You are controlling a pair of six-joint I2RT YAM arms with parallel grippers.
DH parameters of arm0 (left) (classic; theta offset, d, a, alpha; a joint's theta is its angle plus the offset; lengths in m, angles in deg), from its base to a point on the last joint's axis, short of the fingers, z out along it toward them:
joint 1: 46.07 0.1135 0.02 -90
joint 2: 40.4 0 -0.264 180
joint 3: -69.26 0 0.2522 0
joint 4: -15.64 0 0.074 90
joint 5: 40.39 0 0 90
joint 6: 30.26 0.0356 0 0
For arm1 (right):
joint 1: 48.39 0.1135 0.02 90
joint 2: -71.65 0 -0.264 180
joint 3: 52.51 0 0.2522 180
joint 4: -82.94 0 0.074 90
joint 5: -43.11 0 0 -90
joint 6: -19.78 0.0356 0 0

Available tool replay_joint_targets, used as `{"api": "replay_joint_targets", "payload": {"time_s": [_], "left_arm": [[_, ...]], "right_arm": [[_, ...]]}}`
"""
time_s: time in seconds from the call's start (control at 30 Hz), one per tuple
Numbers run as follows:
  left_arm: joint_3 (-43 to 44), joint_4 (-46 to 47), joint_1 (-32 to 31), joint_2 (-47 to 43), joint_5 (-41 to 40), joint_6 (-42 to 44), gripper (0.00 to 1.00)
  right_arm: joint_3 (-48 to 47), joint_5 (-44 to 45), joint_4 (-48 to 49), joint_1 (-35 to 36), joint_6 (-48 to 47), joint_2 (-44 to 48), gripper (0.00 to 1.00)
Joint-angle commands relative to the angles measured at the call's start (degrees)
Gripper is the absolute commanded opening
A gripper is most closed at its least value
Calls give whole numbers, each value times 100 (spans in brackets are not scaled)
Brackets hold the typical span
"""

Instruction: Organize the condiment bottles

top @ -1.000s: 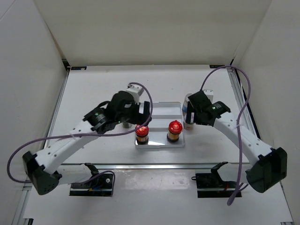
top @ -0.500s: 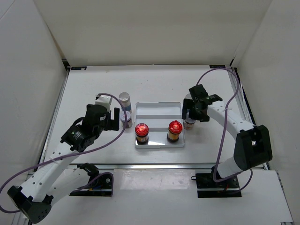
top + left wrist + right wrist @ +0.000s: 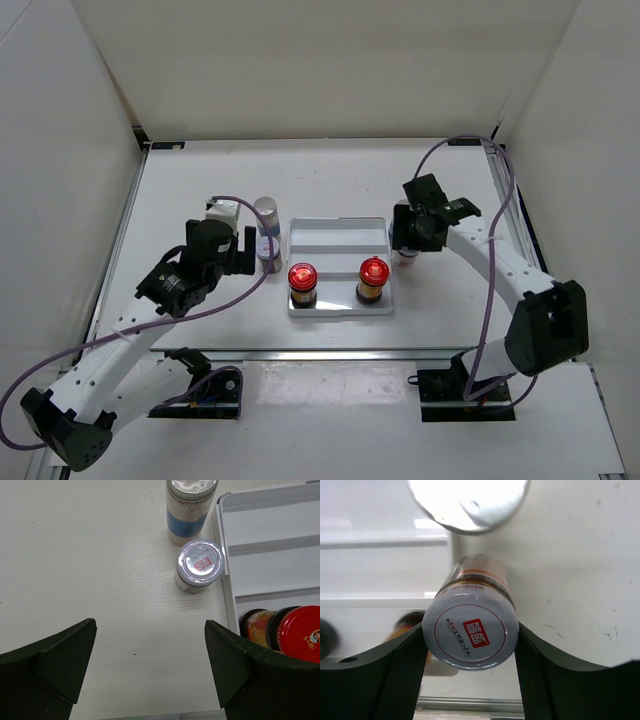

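Note:
Two red-capped amber jars (image 3: 302, 279) (image 3: 372, 275) stand on the front step of the white tray (image 3: 338, 240). My right gripper (image 3: 405, 244) (image 3: 470, 645) is shut on a short jar with a white printed lid (image 3: 470, 632), just right of the tray. A silver cap (image 3: 467, 502) of a taller jar shows right behind it. Left of the tray stand another short white-lidded jar (image 3: 200, 565) (image 3: 269, 250) and a taller silver-capped, blue-labelled jar (image 3: 192, 510) (image 3: 266, 212). My left gripper (image 3: 150, 645) (image 3: 250, 256) is open over bare table, short of them.
The tray's back steps (image 3: 270, 555) hold nothing. One red-capped jar (image 3: 300, 632) sits close to my left gripper's right finger. White walls enclose the table at the back and both sides. Purple cables loop from both arms.
My right gripper has shut on the short white-lidded jar beside the tray. The left arm has drawn back leftward from over the tray, uncovering the two jars to its left.

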State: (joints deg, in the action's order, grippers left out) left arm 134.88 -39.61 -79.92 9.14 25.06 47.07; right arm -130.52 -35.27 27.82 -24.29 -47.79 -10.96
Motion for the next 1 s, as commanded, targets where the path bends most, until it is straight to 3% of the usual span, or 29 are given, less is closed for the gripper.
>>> {"api": "replay_joint_targets", "payload": {"time_s": [0.0, 0.13, 0.37, 0.73, 0.83, 0.87, 0.97], "left_arm": [[79, 98, 27, -102, -102, 19, 100], [79, 98, 27, -102, -102, 19, 100], [79, 98, 27, -102, -102, 19, 100], [79, 98, 27, 11, 3, -34, 100], [79, 98, 27, 73, 3, -86, 100], [79, 98, 27, 134, 3, -87, 100], [26, 98, 27, 188, 64, -140, 100]], "right_arm": [[-843, 25, 129, 165, -108, 553, 29], [-1177, -195, 129, 324, -161, 396, 19], [-1152, -757, 550, 508, -29, -324, 19], [-783, -757, 805, 675, 77, -1011, 19], [-782, -757, 805, 736, 77, -1082, 32], [-782, -679, 805, 798, 77, -1082, 49], [-677, -565, 928, 869, 24, -749, 54]]}}
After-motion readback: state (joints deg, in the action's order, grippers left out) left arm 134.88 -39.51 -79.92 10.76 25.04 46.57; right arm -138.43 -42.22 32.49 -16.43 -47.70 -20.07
